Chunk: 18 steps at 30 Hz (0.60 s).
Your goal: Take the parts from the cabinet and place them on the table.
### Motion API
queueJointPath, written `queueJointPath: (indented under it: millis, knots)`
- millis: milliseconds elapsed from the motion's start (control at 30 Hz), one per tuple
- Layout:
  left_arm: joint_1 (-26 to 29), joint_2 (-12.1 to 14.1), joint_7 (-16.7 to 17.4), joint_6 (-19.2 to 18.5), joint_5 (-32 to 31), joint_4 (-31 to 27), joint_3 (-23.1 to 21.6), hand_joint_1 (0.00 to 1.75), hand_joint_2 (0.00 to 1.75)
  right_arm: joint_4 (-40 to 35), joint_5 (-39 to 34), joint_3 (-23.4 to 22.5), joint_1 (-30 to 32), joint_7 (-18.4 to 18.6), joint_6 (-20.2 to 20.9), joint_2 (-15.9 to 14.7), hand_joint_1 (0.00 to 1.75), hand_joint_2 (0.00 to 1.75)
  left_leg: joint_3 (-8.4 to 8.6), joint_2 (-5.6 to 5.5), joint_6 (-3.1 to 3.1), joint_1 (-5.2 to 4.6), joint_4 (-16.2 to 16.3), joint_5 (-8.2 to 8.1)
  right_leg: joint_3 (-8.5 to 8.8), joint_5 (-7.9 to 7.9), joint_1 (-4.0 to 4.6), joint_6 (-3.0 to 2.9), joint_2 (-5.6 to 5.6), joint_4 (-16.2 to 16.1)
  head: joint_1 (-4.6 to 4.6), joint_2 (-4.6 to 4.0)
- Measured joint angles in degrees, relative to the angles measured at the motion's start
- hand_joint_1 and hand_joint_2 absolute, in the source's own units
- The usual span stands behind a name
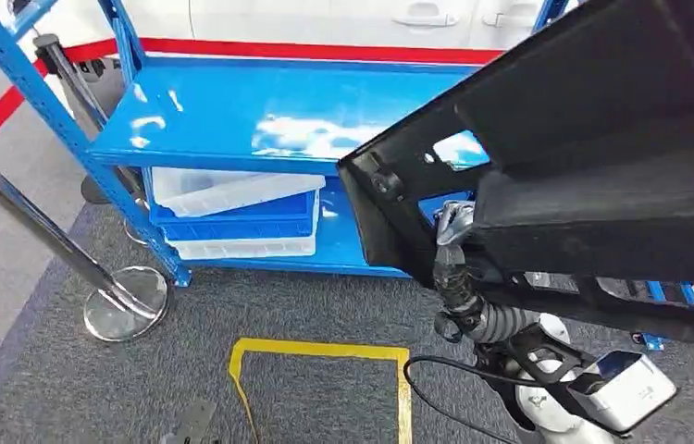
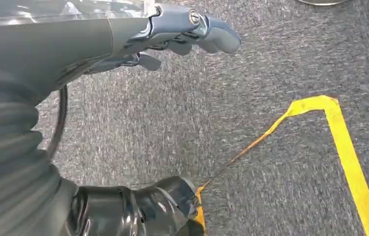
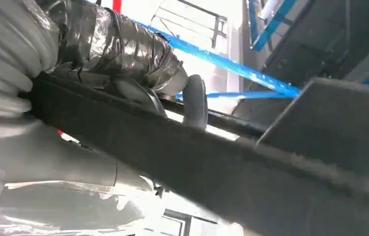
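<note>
**Black part in the right hand, in front of the blue cabinet**

The blue cabinet [image 1: 260, 120] is standing across the upper half of the head view, its broad top shelf shining under the lights. Everything below is placed against it.

The black part [image 1: 602, 176], a large flat panel with ribs and small holes, is hanging tilted in front of the cabinet's right half and hiding that end of the shelves. The right hand [image 1: 454, 245] is gripping it from underneath near its lower edge; in the right wrist view the fingers [image 3: 195, 101] are hooking over the panel's rim [image 3: 222, 162], though the blur there makes it hard to say how many are bearing on it.

On the cabinet's lower shelf, left of the panel, a stack of trays is sitting: a white tray [image 1: 232, 190] lying askew on a blue tray [image 1: 241, 220], with another white one beneath.

On the grey carpet in front of the cabinet, yellow tape [image 1: 325, 356] is marking out a box. Off the cabinet's left corner a chrome post [image 1: 38, 231] is leaning up from its round base.

The left hand [image 2: 172, 37] is hanging over the carpet away from the cabinet, fingers loosely curled and apart, holding nothing.
</note>
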Motion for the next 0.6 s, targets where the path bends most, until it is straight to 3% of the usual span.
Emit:
queueJointPath:
  millis: [33, 67, 100, 133, 167, 200, 233, 300, 333, 367, 400, 433, 500, 533, 600]
  knots:
    - [0.03, -0.06, -0.02, -0.13, 0.00, 0.00, 0.00, 0.00, 1.75, 0.00, 0.18, 0.04, 0.02, 0.00, 0.00, 0.00, 1.75, 1.75, -0.87, 0.03, -0.02, -0.05, 0.50, 0.31, -0.14, -0.19, 0.02, 0.06, 0.00, 2.33, 0.04, 0.00]
    - [0.08, -0.11, -0.02, -0.28, 0.00, 0.00, 0.00, 0.00, 1.75, 0.00, 0.33, 0.13, 0.06, 0.00, -0.02, 0.00, 1.75, 1.75, -1.77, 0.05, -0.07, -0.10, 0.99, 0.63, 0.72, 0.97, 0.02, 0.06, 0.00, 2.38, 0.00, 0.00]
    - [0.10, -0.13, -0.02, -0.35, 0.00, 0.00, 0.00, 0.00, 1.75, 0.00, 0.37, 0.19, 0.09, 0.07, -0.02, 0.00, 1.75, 1.75, -2.73, 0.07, -0.16, -0.09, 1.55, 0.92, 2.61, 2.97, 0.01, -0.01, 0.00, 0.30, 0.04, 0.00]
    - [0.10, -0.15, 0.00, -0.44, 0.04, 0.00, 0.00, 0.00, 1.75, 0.00, 0.44, 0.24, 0.09, 0.09, 0.00, 0.00, 1.75, 1.75, -3.58, 0.06, -0.33, -0.08, 2.00, 1.12, 5.33, 4.94, 0.00, -0.11, 0.00, -3.35, 0.02, 0.00]
    - [0.10, -0.20, 0.09, -0.55, 0.13, -0.02, 0.00, 0.00, 1.75, 0.00, 0.35, 0.31, 0.08, 0.11, 0.07, 0.00, 1.75, 1.75, -4.31, 0.03, -0.60, -0.04, 2.68, 1.39, 8.85, 5.94, 0.00, -0.27, 0.01, -8.37, 0.04, 0.00]
    - [0.14, -0.24, 0.11, -0.77, 0.28, -0.02, 0.00, 0.00, 1.75, 0.04, -0.02, 0.33, 0.05, 0.17, 0.22, 0.00, 1.75, 1.75, -5.01, 0.01, -0.89, -0.11, 2.97, 1.67, 10.54, 3.68, 0.11, -0.50, 0.06, -11.56, 0.02, 0.02]
    - [0.16, -0.26, 0.13, -1.05, 0.48, -0.02, 0.00, 0.00, 1.75, 0.04, -0.66, 0.37, 0.06, 0.17, 0.49, 0.02, 1.75, 1.75, -5.30, 0.01, -1.11, -0.27, 3.39, 2.01, 11.03, 3.75, 0.62, -0.60, 0.11, -13.13, -0.06, 0.02]
    - [0.38, -0.44, 0.09, -1.62, 0.85, -0.02, 0.00, 0.00, 1.75, 0.57, -2.19, 0.37, -0.13, -0.07, 1.27, 0.02, 1.75, 1.75, -5.27, -0.05, -1.70, -0.14, 2.73, 3.21, 10.44, 4.68, 0.67, -0.82, 0.18, -12.93, 0.13, 0.00]
    - [0.50, -0.48, 0.09, -1.86, 1.01, -0.02, 0.02, 0.00, 1.75, 0.92, -2.78, 0.37, -0.14, -0.33, 1.57, 0.04, 1.75, 1.75, -5.58, -0.20, -2.04, -0.19, 2.70, 3.76, 10.01, 5.39, 0.70, -1.19, 0.09, -13.07, -0.04, 0.00]
    - [0.72, -0.46, 0.09, -2.06, 1.25, -0.02, 0.07, 0.00, 1.75, 1.51, -3.30, 0.37, -0.21, -0.59, 2.01, 0.04, 1.75, 1.75, -6.24, -0.55, -2.29, 0.13, 2.99, 3.17, 9.51, 6.16, 0.05, -1.88, -0.22, -13.62, 0.13, 0.00]
    - [0.88, -0.48, 0.00, -2.30, 1.47, -0.02, 0.11, 0.00, 1.75, 2.06, -3.63, 0.37, -0.33, -0.85, 2.56, 0.04, 1.75, 1.75, -6.91, -0.60, -2.86, 0.05, 4.24, 0.63, 8.85, 6.86, 0.10, -2.19, -0.27, -13.65, 0.24, 0.00]
    - [1.17, -0.52, -0.09, -2.58, 1.68, -0.02, 0.13, 0.00, 1.75, 2.52, -3.94, 0.37, -0.40, -1.12, 2.89, 0.22, 1.75, 1.75, -7.70, -0.60, -3.21, 0.19, 7.06, -2.93, 8.02, 7.41, 0.03, -2.67, -0.37, -13.67, 0.02, 0.00]
    - [1.57, -0.66, -0.17, -3.04, 2.25, -0.02, 0.15, 0.00, 1.75, 3.34, -4.26, 0.39, -0.40, -1.33, 3.41, 0.52, 1.75, 1.75, -8.99, -0.59, -3.79, 0.63, 14.80, -8.89, 6.19, 8.79, 0.06, -2.74, -0.39, -13.65, -0.02, 0.02]
    - [1.64, -0.66, -0.17, -3.19, 2.54, -0.02, 0.22, 0.00, 1.75, 3.78, -4.37, 0.39, -0.40, -1.49, 3.43, 0.52, 1.75, 1.75, -8.95, -0.59, -3.96, 0.73, 17.55, -9.51, 5.24, 9.47, 0.07, -2.72, -0.42, -13.59, -0.07, 0.00]
    - [1.67, -0.66, -0.11, -3.69, 2.88, -0.02, 0.46, 0.00, 1.75, 4.39, -4.39, 0.37, -0.35, -1.55, 3.67, 0.52, 1.75, 1.75, -7.13, -0.60, -4.01, 0.82, 18.34, -5.54, 3.39, 10.70, -0.01, -2.52, -0.54, -13.39, -0.11, 0.00]
